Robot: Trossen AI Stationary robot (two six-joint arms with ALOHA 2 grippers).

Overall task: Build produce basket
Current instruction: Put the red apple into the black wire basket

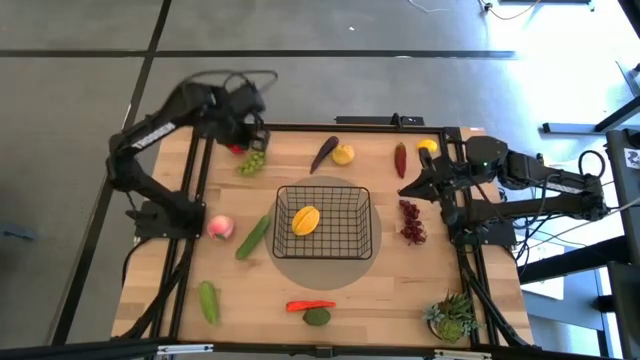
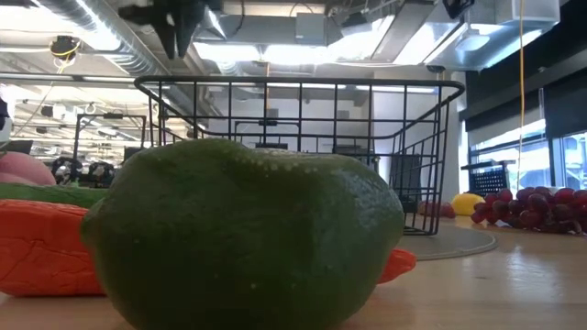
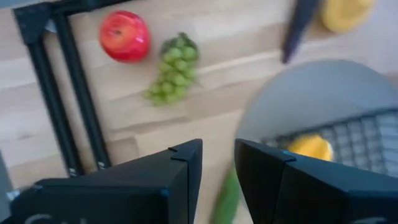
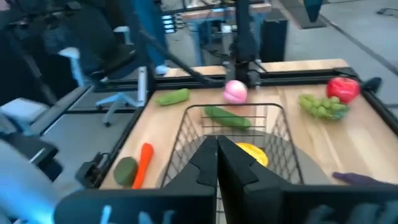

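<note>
Wooden table (image 1: 400,270), grey round mat (image 1: 325,272) under basket (image 1: 345,215); concrete floor (image 1: 300,40).

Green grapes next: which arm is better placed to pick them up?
Left. Its tool, jaws open, is above the table's far-left corner, close by the green grapes. The right tool, jaws shut, sits across the basket, beside the dark red grapes.

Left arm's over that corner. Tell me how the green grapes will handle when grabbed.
The green grapes are a lumpy cluster, so fingers probably slip between beads. Lying flat, they likely won't roll. Left gripper is open.
</note>
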